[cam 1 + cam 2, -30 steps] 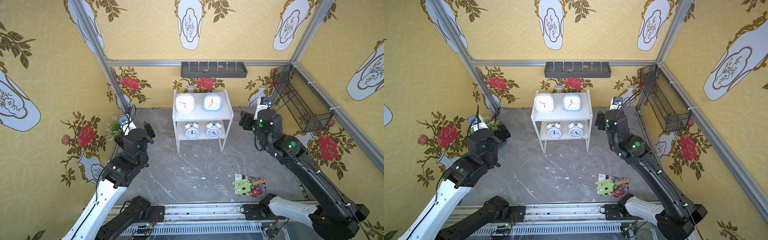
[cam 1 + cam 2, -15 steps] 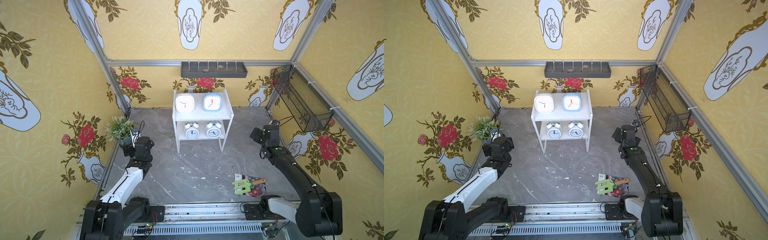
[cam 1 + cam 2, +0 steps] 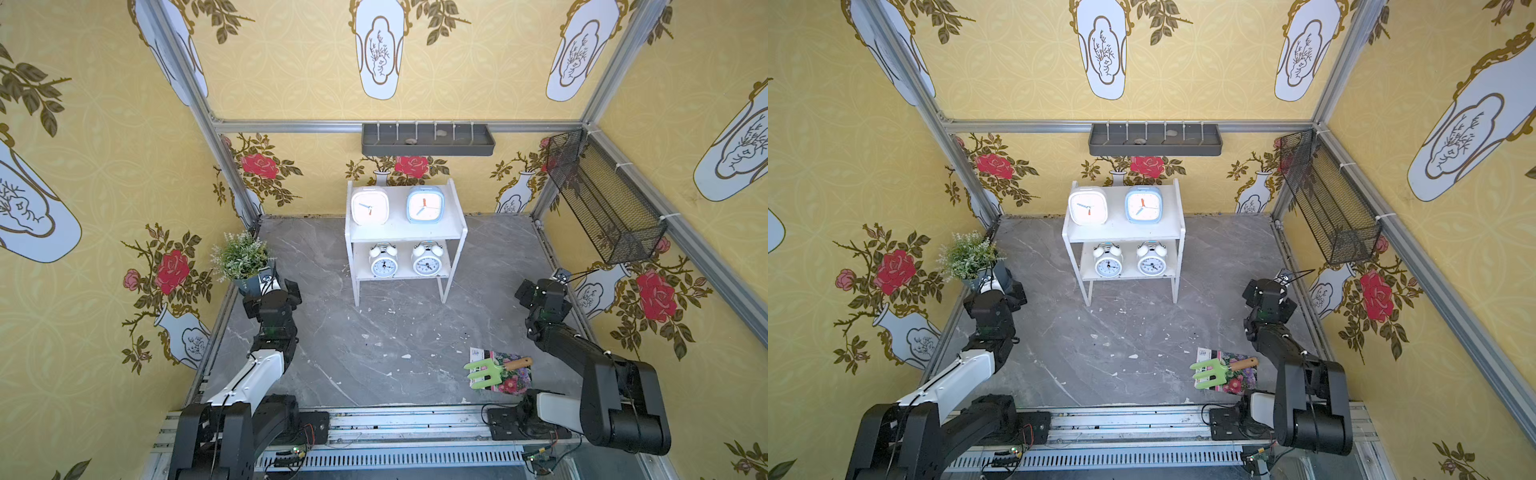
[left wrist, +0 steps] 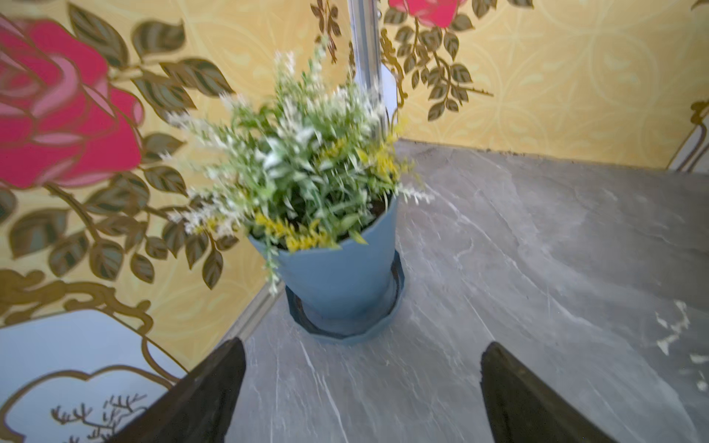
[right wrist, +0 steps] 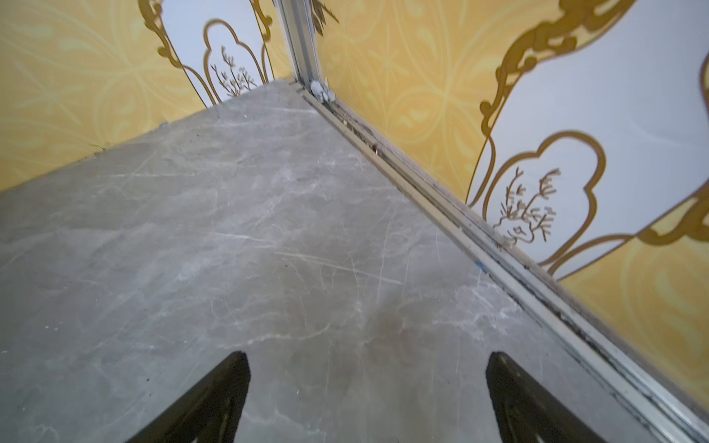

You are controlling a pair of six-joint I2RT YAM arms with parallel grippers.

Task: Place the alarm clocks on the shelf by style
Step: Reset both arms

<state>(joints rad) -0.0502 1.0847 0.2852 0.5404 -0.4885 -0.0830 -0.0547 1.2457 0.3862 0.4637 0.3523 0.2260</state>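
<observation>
Standing on the shelf [image 3: 405,232], all four clocks look sorted by shape. The white square clock [image 3: 370,206] and the blue square clock [image 3: 424,205] sit side by side on the top board. A round bell clock [image 3: 383,262] and the other round bell clock [image 3: 427,261] sit side by side on the board below. Each kind has its own board, so I think the job is done or very close to done.

The left tool [image 4: 362,345] is wide open and holds nothing. It hangs low over the table [image 3: 374,332], near the plant pot [image 4: 337,276] in the corner, well away from the shelf. The right tool [image 5: 368,354] is wide open too, with nothing in it, over the table by the side wall. Both seem to be still moving out of the way so they cannot bump a clock.

A green toy fork [image 3: 482,372] lies on a flower seed packet [image 3: 509,384] near the front. The packet has small print at its top corner, but it is too tiny to read. The clock numbers are too small to read too. I see no brand name anywhere.
</observation>
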